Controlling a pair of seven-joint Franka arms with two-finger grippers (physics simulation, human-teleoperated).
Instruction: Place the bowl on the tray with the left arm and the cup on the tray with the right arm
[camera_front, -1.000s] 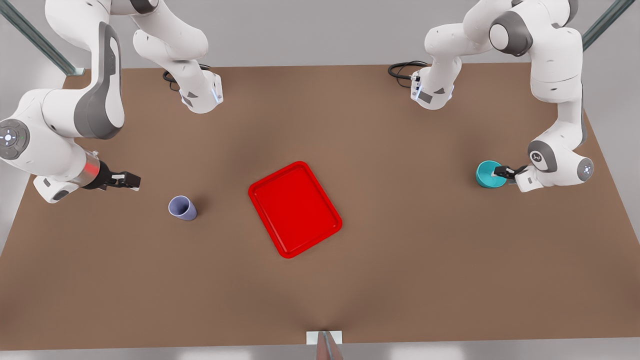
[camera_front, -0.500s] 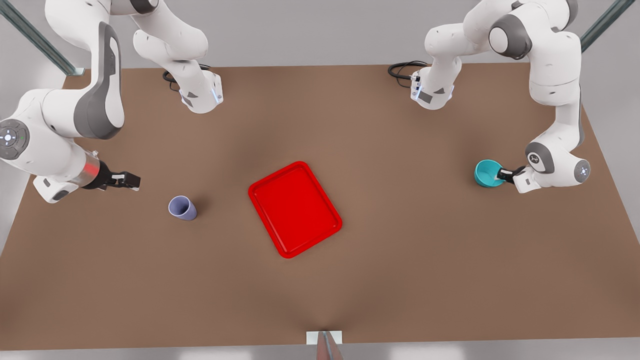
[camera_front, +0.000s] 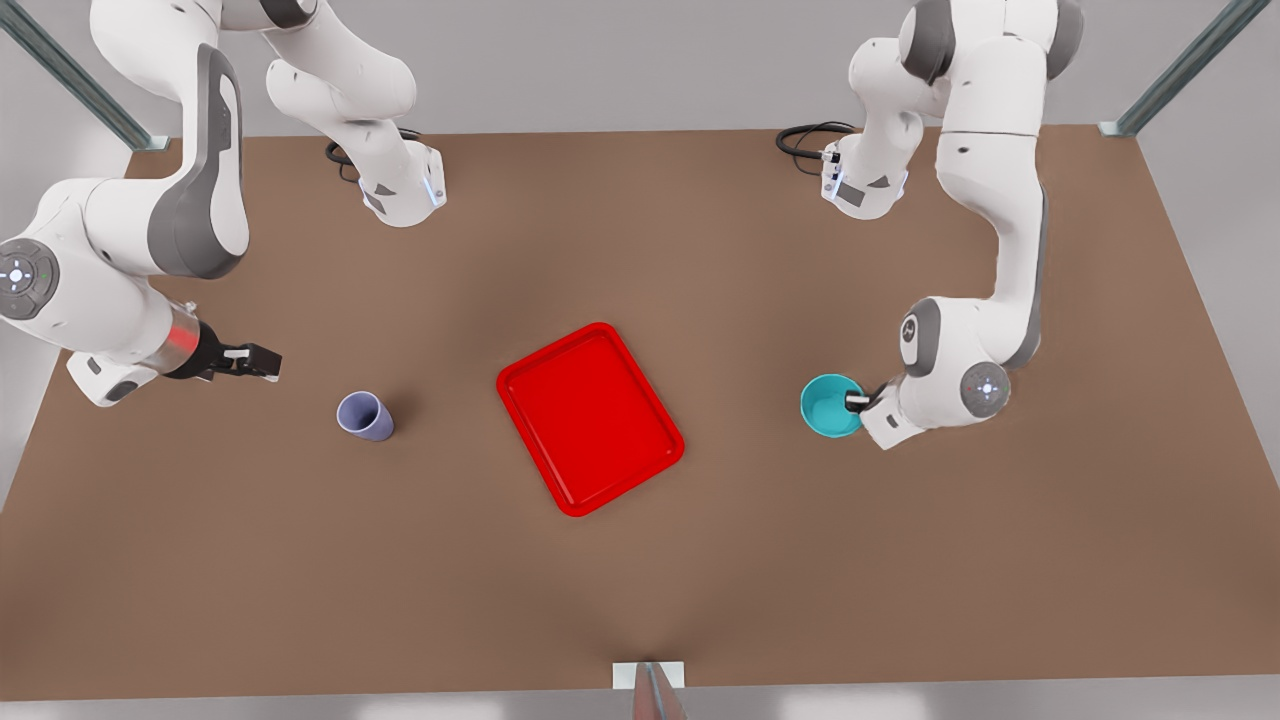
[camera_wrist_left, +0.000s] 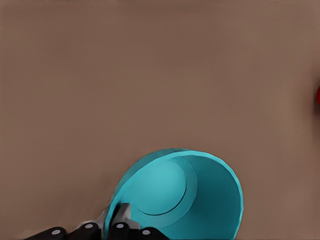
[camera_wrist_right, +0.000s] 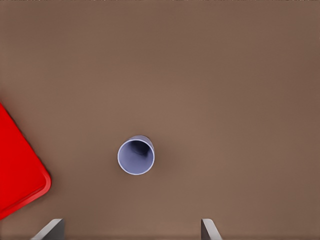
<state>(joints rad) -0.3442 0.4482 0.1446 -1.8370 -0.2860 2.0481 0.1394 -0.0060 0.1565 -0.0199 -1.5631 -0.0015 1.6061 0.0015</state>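
A brown table (camera_front: 640, 560) carries the red tray (camera_front: 590, 418) at its centre. To the front view's right, the left gripper (camera_front: 856, 402) pinches the teal bowl (camera_front: 828, 406) by its rim. The right gripper (camera_front: 262, 361), jaws spread wide, waits left of the lavender cup (camera_front: 364, 415).

White jointed arms w/ grey joint covers, black hands, one red-silver wrist band (camera_front: 178, 340), black base cables (camera_front: 805, 140)

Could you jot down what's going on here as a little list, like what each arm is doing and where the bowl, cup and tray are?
left gripper: shut on the teal bowl's rim, at the front view's right of the tray
right gripper: open, waiting apart from the cup
lavender cup: upright on the table, untouched
red tray: mid-table, nothing on it
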